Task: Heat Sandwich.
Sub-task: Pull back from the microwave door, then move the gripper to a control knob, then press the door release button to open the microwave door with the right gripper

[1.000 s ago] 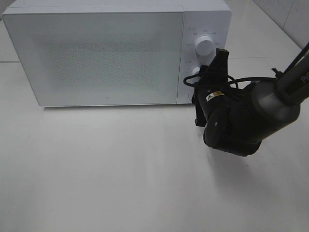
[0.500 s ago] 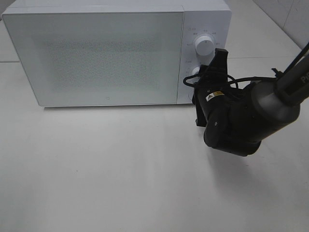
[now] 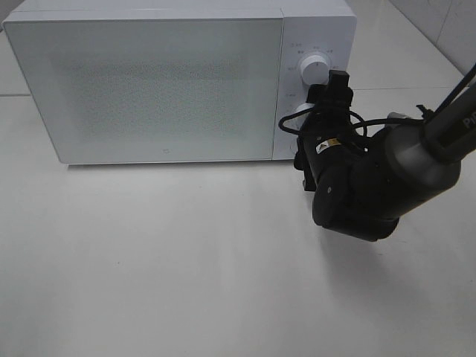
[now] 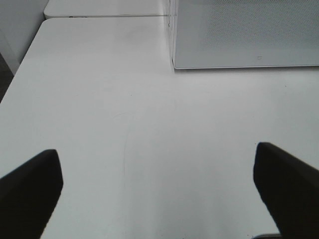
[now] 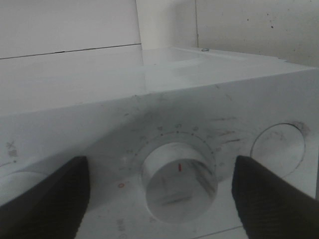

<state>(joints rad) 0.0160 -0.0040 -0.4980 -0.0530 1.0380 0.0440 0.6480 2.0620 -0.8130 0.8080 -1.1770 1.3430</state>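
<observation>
The near stretch of the white table (image 3: 186,282) lies bare. Over it hangs the left gripper (image 4: 155,152), its two dark fingers (image 4: 30,191) spread about as wide as they go, with nothing between them but tabletop. Beyond them shows a lower front corner of the microwave (image 4: 239,35).

Farther in, toward the right edge of the table, the black right arm (image 3: 372,178) reaches in from the right, a loop of black cable (image 3: 294,119) at its wrist. The right gripper (image 5: 159,162) is up against the control panel (image 3: 316,41). Its fingers (image 5: 45,199) stand wide to either side of a white knob (image 5: 179,181) with a small red mark. Open panel shows between each finger and the knob, so the jaws are parted and grip nothing. From above, the upper knob (image 3: 314,71) is clear of the gripper, and the one below it is mostly hidden behind it.

The microwave fills the far side of the table, its front facing the near edge. Its door (image 3: 149,89) is closed. The frosted, speckled front lets nothing through.

The sandwich appears in none of the views, so where it lies cannot be told.
</observation>
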